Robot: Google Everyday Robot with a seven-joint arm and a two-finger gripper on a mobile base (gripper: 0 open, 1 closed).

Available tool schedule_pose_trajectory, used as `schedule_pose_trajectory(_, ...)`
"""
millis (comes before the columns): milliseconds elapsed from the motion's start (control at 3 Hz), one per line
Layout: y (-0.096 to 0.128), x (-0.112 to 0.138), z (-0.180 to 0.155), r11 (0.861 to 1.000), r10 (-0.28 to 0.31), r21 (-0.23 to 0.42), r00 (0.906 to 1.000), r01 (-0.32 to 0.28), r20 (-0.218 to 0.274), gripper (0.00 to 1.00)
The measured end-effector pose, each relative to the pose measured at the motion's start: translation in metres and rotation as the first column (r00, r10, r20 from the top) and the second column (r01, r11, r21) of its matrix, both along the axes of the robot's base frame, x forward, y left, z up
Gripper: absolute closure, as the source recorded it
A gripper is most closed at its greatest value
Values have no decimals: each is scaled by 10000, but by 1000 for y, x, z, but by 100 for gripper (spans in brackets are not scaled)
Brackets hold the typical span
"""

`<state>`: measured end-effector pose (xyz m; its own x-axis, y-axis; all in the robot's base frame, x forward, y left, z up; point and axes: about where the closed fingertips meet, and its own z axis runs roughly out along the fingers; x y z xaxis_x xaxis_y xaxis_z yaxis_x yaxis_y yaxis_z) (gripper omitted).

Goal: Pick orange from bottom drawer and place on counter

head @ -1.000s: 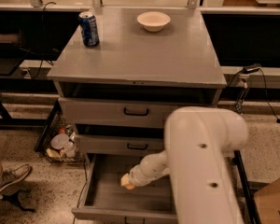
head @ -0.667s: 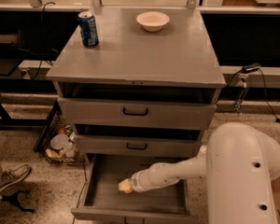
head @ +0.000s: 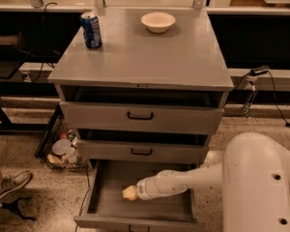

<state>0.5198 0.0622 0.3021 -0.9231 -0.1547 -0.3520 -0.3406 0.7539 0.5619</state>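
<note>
Centrally, a grey three-drawer metal cabinet (head: 140, 117) fills the view, its flat grey counter (head: 145, 62) on top. At lower right sits the robot's bulky white rounded arm (head: 261, 178). A second ago this housing stood in front of the drawers. It has since swung right, and only a slim white forearm now reaches left into the wide grey bottom drawer (head: 108, 202), which is pulled open.

On the counter's far edge rests a shallow white bowl (head: 158, 21), and well to its left stands a blue drinks can (head: 91, 29).

The gripper (head: 130, 193) hangs low over the left half of the drawer floor and has barely shifted, only rising slightly. Whether the jaws are open or closed cannot be told. The small round orange cannot be told apart from the gripper's pale yellowish tip, and none lies on the counter. The robot is probably settling into the grasp, with the lift just begun.
</note>
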Motion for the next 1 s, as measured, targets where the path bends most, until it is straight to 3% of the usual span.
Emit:
schedule_pose_trajectory(333, 3, -3, 53, 9906, 875, 856, 9753, -1066, 2029, 100)
schedule_pose_trajectory(667, -1, -8, 106, 9726, 1341, 1305, 9232, -1922, 3602, 100)
schedule_pose_trajectory(1000, -25, -4, 169, 9583, 1274, 1616, 8589, -2355, 4961, 100)
